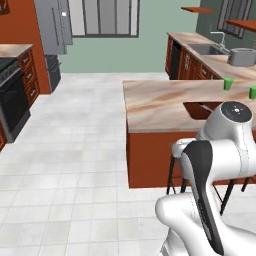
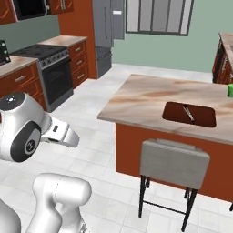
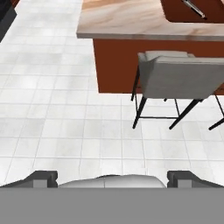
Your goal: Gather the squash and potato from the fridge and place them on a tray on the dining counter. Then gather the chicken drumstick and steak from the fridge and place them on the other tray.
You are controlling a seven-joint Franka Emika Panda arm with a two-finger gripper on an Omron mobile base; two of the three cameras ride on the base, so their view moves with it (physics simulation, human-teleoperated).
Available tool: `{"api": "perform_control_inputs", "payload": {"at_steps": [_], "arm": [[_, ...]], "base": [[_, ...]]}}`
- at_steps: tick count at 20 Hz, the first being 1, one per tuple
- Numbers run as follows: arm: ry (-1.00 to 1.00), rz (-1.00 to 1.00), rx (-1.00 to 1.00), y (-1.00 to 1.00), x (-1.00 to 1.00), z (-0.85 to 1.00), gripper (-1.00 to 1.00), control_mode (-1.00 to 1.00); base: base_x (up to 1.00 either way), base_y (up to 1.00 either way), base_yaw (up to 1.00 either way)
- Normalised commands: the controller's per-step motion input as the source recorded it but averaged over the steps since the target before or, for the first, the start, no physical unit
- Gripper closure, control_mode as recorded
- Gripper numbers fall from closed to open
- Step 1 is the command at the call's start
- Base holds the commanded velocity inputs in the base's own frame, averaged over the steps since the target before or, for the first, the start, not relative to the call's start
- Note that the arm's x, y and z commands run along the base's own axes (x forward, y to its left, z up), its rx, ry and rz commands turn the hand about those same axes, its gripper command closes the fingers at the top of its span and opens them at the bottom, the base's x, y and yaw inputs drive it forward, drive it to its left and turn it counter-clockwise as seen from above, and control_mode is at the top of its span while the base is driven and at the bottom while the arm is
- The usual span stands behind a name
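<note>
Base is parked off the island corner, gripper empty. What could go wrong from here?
1. The stool stands against the dining counter right in front of the tray; driving in could clip it.
2. The tray already holds a thin metal utensil, so food set down may land on it.
3. The fridge is far across the room and the open gripper holds nothing: a long drive past the stove.
</note>
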Motion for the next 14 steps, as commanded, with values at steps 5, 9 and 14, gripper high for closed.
{"api": "perform_control_inputs", "payload": {"at_steps": [5, 9, 14], "arm": [[0.0, 0.0, 0.0, 0.0, 0.0, 0.0, -1.0, 1.0], [0.0, 0.0, 0.0, 0.0, 0.0, 0.0, -1.0, 1.0], [0.0, 0.0, 0.0, 0.0, 0.0, 0.0, -1.0, 1.0]], "base": [[0.37, 0.6, -0.09], [0.51, 0.61, -0.07], [0.52, 0.5, -0.04]]}}
